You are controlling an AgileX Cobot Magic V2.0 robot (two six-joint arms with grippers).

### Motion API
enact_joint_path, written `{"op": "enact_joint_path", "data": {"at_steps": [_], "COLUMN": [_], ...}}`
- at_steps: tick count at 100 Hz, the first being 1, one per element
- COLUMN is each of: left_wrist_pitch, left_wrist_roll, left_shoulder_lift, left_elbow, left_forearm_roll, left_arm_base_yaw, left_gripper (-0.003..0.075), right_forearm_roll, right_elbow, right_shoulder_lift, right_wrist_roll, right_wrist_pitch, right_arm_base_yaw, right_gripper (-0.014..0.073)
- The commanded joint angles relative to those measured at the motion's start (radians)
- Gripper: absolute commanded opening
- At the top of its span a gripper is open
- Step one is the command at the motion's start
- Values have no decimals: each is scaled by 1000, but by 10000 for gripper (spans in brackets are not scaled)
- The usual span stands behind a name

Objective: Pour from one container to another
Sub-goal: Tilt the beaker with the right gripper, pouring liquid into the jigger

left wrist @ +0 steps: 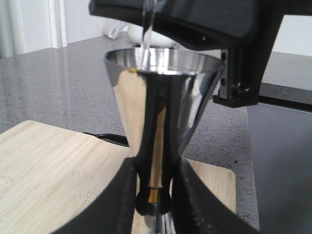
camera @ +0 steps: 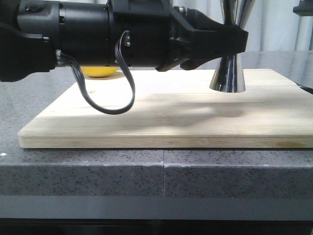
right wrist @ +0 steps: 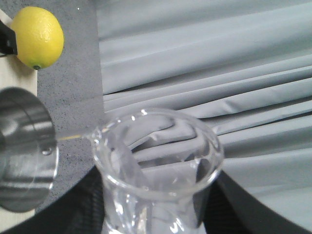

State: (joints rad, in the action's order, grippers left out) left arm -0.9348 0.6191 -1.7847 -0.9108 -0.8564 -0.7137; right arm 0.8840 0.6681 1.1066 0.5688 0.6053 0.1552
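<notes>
The steel hourglass jigger (camera: 228, 73) is held in the air above the wooden board (camera: 146, 117) at the back right. My left gripper (camera: 230, 43) is shut on its narrow waist, and in the left wrist view the fingers (left wrist: 124, 195) press beside the gold band of the jigger (left wrist: 161, 102). My right gripper (right wrist: 156, 214) is shut on the clear glass beaker (right wrist: 156, 161), which is held tilted in the air. A thin stream of liquid (right wrist: 73, 137) runs from its lip into the jigger's open cup (right wrist: 22, 151). The stream (left wrist: 146, 34) also shows in the left wrist view.
A yellow lemon (camera: 100, 71) lies at the back of the board, behind the left arm (camera: 88, 34); the right wrist view shows the lemon (right wrist: 38, 36) too. The board rests on a grey speckled counter (camera: 98, 171). Pale curtains (right wrist: 219, 73) hang behind. The right arm's black housing (left wrist: 234, 29) hovers over the jigger.
</notes>
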Motion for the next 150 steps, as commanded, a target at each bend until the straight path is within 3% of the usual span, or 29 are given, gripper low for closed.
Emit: {"op": "enact_joint_path", "data": {"at_steps": [1,150], "left_wrist_pitch": [-80,-80], "left_wrist_roll": [11,11], "left_shoulder_lift": [47,47], "left_elbow": [-32,-32], "left_forearm_roll": [39,39], "left_arm_base_yaw": [-1,-1], "left_gripper": [60,60], "right_forearm_roll": [-27,-27], "right_elbow": [28,28], "right_shoulder_lift": [-24,-24], "right_wrist_roll": [8,147], "right_wrist_pitch": [64,86], "right_arm_base_yaw": [-2,-2], "right_gripper": [291,291]}}
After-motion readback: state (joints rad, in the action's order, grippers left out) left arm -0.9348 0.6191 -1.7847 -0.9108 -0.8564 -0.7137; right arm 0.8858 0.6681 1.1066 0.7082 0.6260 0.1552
